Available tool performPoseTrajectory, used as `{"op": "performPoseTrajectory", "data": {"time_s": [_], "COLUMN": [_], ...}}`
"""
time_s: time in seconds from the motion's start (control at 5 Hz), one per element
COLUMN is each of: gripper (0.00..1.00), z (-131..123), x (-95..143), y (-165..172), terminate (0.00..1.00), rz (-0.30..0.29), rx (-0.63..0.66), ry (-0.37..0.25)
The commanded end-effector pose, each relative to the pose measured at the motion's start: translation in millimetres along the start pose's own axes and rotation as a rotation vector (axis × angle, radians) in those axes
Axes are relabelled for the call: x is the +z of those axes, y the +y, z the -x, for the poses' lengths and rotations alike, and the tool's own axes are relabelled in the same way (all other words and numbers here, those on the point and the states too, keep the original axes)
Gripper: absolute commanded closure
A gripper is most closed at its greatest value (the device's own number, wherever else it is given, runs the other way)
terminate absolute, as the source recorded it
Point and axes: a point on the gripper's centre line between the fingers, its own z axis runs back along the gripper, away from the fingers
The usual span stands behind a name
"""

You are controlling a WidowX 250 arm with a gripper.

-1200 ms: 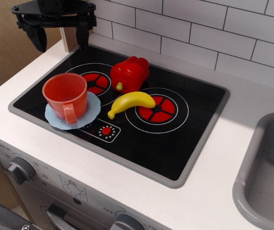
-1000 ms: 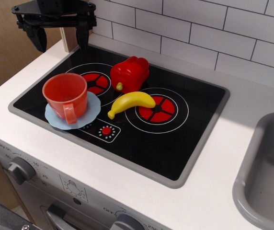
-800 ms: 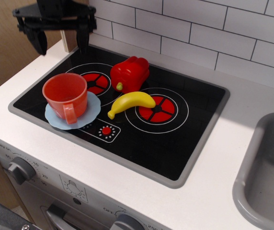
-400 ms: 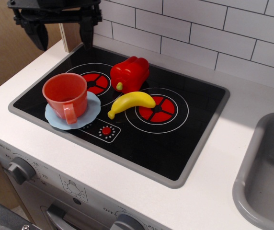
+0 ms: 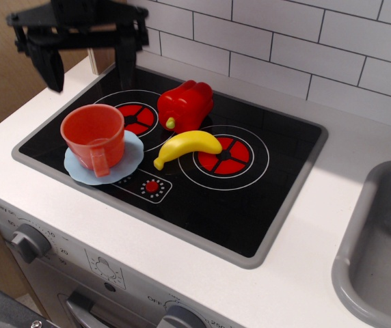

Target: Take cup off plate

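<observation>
The orange-red cup [image 5: 94,137] stands upright on the light-blue scalloped plate [image 5: 131,158], on the front left of the black stovetop, with its handle toward the front. My black gripper [image 5: 90,76] hangs above and behind the cup, over the back left of the stove. Its two fingers are spread wide and hold nothing. The left fingertip [image 5: 54,80] is lower left and the right fingertip [image 5: 126,74] is near the back burner.
A red bell pepper [image 5: 185,104] sits on the stovetop right of the cup, and a yellow banana [image 5: 187,146] lies in front of it. A grey sink [image 5: 380,246] is at the far right. A white tiled wall runs behind, and stove knobs [image 5: 28,242] line the front.
My gripper has come forward, toward the cup, still open. The cup, plate, pepper and banana have not moved.
</observation>
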Motion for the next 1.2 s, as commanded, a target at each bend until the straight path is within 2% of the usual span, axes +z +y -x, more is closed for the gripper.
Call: {"op": "performPoseTrajectory", "data": {"time_s": [0.0,0.2,0.4,1.0], "gripper": [0.0,0.0,0.0,0.0], "z": [34,40,42,41], "x": [-11,-26,-39,-54], "y": [6,3,1,4], "terminate": [0.0,0.0,0.0,0.0], "rz": [0.024,0.052,0.038,0.053], "rx": [-0.059,-0.045,-0.034,0.005], "ry": [0.004,-0.015,0.001,0.05]}}
